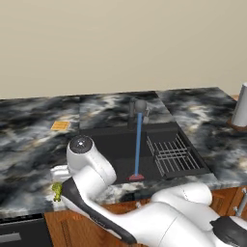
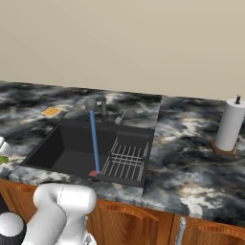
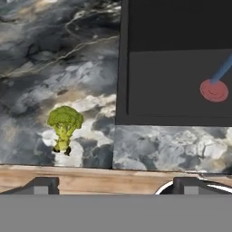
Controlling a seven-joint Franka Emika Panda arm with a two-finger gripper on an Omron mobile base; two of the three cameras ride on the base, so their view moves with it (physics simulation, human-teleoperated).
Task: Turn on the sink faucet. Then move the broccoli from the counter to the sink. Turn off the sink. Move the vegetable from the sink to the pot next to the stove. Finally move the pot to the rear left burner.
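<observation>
Broccoli (image 3: 65, 128): small green floret, pale yellow-green stalk, lying on its side on marbled counter (image 3: 54, 68) beside sink (image 3: 176, 63). Gripper (image 3: 115, 186) spread wide, empty.

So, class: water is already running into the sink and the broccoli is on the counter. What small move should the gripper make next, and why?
Probably shift sideways until the broccoli sits between the fingertips, then descend. The gripper is open above the counter's front edge, and the floret lies off toward one fingertip, not centred. The faucet already pours a blue stream, so picking up comes next.
</observation>
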